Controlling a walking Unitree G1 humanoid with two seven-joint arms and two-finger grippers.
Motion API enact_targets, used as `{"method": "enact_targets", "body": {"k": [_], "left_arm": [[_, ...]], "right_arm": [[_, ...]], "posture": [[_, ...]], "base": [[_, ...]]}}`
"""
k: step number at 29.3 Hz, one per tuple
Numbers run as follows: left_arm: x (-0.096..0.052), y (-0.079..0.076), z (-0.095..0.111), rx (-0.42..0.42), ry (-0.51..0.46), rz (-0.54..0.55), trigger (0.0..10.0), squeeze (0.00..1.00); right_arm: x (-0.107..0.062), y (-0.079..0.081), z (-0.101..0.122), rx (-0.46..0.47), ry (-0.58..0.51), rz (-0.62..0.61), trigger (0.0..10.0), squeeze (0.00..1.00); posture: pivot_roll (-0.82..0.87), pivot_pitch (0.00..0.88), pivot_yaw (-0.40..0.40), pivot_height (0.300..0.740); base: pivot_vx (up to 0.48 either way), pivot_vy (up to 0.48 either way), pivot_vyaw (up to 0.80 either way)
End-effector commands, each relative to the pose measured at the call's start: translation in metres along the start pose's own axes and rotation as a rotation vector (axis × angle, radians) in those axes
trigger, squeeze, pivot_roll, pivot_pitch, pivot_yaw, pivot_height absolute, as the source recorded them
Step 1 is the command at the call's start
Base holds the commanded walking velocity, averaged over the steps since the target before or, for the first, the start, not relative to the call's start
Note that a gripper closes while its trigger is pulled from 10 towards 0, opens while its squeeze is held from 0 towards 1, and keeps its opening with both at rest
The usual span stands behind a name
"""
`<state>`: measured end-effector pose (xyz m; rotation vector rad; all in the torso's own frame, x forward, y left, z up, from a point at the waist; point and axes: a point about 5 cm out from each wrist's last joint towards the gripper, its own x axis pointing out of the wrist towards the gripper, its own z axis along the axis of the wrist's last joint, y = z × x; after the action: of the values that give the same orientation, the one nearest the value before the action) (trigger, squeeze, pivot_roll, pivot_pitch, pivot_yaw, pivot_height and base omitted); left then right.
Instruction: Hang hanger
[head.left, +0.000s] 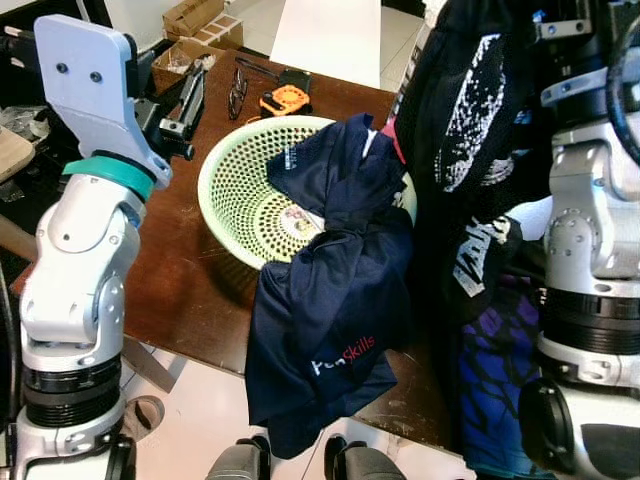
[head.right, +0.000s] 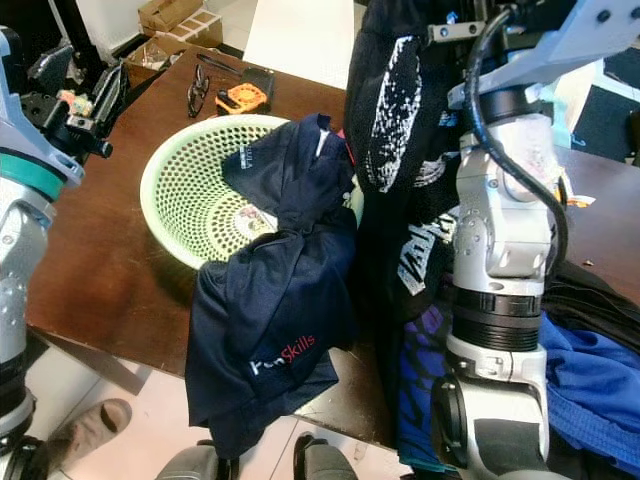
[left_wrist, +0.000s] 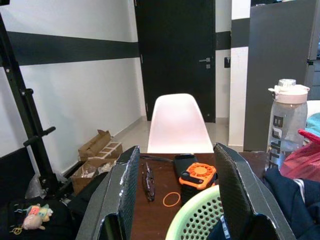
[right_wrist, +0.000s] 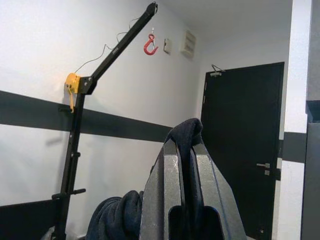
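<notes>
Hanger itself not discernible; presumably inside black garment with white print (head.left: 470, 100), raised at 3 o'clock of pale green perforated plastic basket (head.left: 245, 185).

Right gripper (right_wrist: 184, 150): fingers pressed together, pinching dark fabric of that garment.

Progress, judged: garment lifted off brown wooden table (head.left: 190, 290), hanging not yet done; no rail or hook reached.

Left gripper (left_wrist: 177, 200): jaws wide apart, empty, hovering at basket's 9 o'clock.

Navy T-shirt with red-white lettering (head.left: 330, 320) drapes over basket's 5 o'clock rim and table edge.
</notes>
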<state>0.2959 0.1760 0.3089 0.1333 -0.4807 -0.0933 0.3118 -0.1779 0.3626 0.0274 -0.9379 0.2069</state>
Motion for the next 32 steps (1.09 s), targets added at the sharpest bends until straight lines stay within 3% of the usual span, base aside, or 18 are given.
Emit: {"method": "enact_targets", "body": {"k": [1,13,32], "left_arm": [[-0.0005,-0.0027,-0.0012,-0.004,0.004,-0.009,10.0,0.00],[0.0011,-0.0024,-0.0015,-0.003,0.009,-0.012,10.0,0.00],[0.0022,-0.0024,-0.0031,-0.010,0.009,-0.015,10.0,0.00]], "right_arm": [[-0.0012,-0.0034,0.0083,-0.001,-0.034,-0.011,10.0,0.00],[-0.0026,-0.0012,0.0030,0.001,-0.011,-0.013,10.0,0.00],[-0.0036,0.0017,0.0056,0.077,-0.010,-0.030,10.0,0.00]], "posture": [[0.05,0.026,-0.001,0.740],[0.05,0.036,0.002,0.740],[0.05,0.038,0.005,0.740]], "base": [[-0.247,0.000,0.00],[-0.370,0.000,0.00],[-0.390,0.000,0.00]]}}
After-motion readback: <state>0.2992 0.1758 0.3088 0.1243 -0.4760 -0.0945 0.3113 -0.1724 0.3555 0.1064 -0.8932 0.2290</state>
